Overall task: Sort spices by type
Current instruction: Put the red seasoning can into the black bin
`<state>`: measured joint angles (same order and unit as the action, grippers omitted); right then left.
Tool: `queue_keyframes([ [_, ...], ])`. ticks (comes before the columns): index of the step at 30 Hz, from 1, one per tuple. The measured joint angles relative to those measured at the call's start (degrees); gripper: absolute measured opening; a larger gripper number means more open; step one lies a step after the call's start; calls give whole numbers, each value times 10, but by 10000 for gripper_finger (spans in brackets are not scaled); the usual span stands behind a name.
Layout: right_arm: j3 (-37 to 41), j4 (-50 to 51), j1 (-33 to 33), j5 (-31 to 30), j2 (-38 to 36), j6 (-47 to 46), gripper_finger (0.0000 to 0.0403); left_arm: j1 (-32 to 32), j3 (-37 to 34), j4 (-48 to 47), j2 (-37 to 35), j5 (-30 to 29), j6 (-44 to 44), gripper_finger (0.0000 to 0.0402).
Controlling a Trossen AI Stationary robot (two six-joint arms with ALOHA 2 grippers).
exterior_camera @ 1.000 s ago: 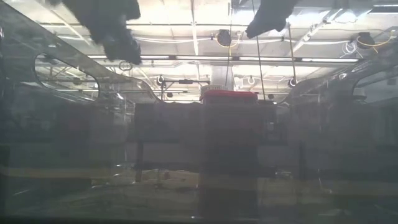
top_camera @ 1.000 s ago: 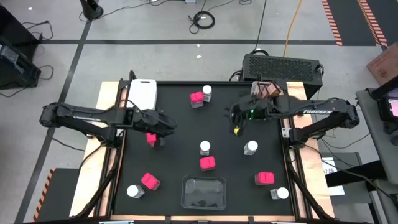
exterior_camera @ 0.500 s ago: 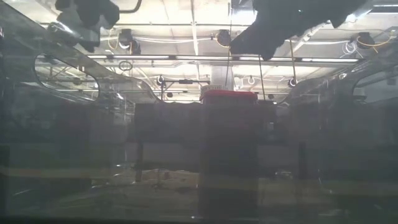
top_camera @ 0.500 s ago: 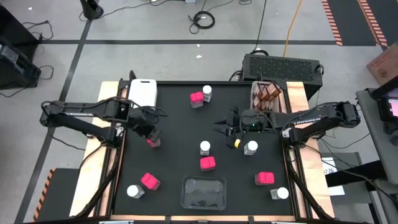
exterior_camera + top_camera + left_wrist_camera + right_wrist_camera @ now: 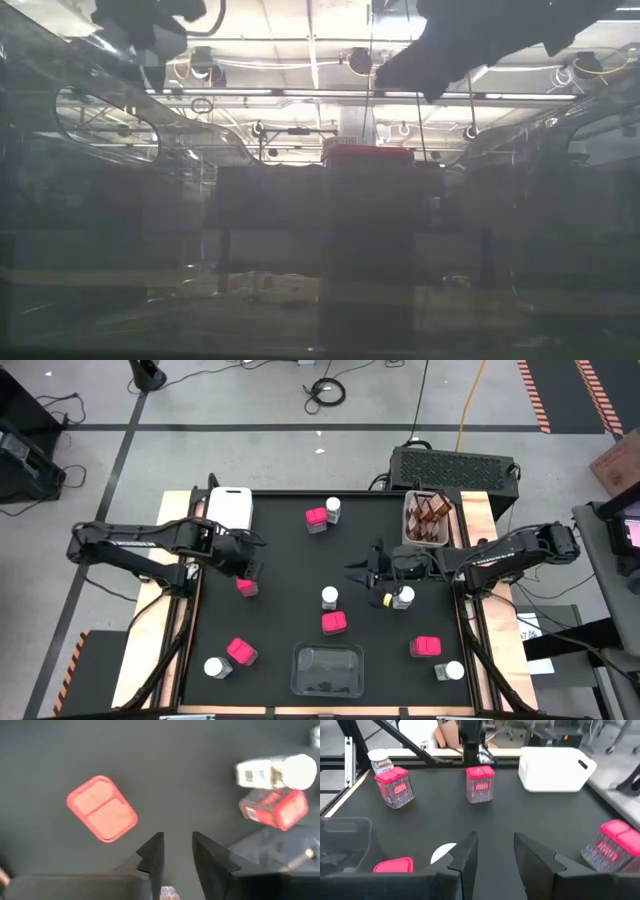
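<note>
High view: we saw spices scattered over the black worktop [image 5: 290, 560].
Left gripper [image 5: 247, 572]: slightly parted, empty, above a pink box [image 5: 245, 586].
Right gripper [image 5: 378, 575]: parted, empty, beside a white-lidded jar [image 5: 403, 597].
Handling: light, rigid; we judged gripping the sides best.
Containers: brown jars [image 5: 432, 510] filled one tray [image 5: 410, 532]; white tray [image 5: 229, 507] unreadable.

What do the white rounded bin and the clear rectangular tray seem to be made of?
White rounded bin: likely matte opaque plastic, given its smooth moulded walls and handle slot. Clear rectangular tray: probably glossy transparent plastic, since the dark mat shows through it.
</note>
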<state>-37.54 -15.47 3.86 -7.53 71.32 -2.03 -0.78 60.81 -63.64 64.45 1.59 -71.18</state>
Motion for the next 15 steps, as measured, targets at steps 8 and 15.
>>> queue_keyframes([
  [8,-4,-6,0,2,-35,40,123,0,0,-78,46,3,-64,223],
  [15,-4,-6,0,2,-53,50,123,-9,-1,-83,118,53,-94,279],
])
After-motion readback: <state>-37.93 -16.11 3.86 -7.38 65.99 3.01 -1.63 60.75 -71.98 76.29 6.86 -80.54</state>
